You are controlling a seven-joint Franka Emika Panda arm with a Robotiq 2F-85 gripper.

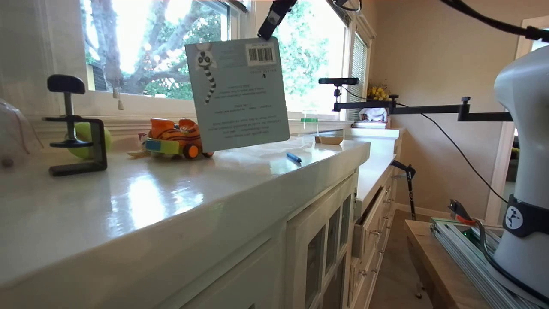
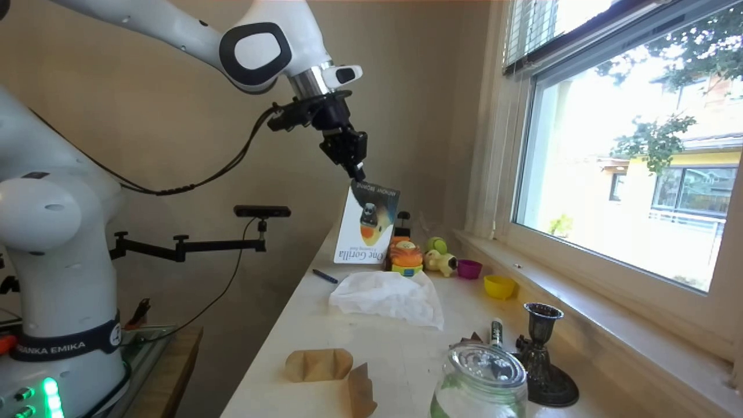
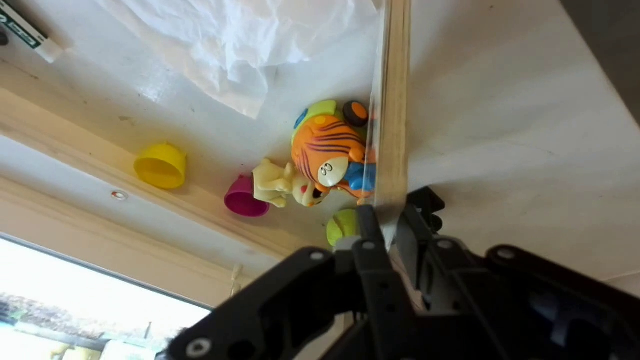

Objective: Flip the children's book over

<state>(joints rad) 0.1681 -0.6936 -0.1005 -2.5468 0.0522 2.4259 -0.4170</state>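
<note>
1. Holding the book (image 1: 240, 103) on end at the upper middle of an exterior view, the gripper (image 3: 389, 220) appears to be at mid-flip: neither face is turned down.

2. Gripper state: jaws only the book's thickness apart, one on each side of its edge, at the lower middle of the wrist view. The pinch sits on the top edge, close to a corner.

3. Book attitude: near upright, slightly skewed, over or on the counter (image 1: 240, 169). From where I stand, contact at the lower edge cannot be confirmed. The barcode face shows at that upper-middle place, text inverted; at the middle of an exterior view the book (image 2: 371, 223) shows its title face, also inverted.

4. Neighbouring items: toy (image 3: 325, 150), just beside the title face, left of the book's edge in the wrist view; pen (image 2: 325, 276), near the lower edge; clamp (image 1: 77, 119), at the left of an exterior view, well apart, on the barcode side.

5. Next move (judged): maintain grip, swing the book past upright about its lower edge, then lower it flat. These views do not establish which face must finish on top.

6. Caution: release only when the book is nearly flat. Let go at this angle, it would likely topple. Laying it title face down risks landing on the toy or pen.
</note>
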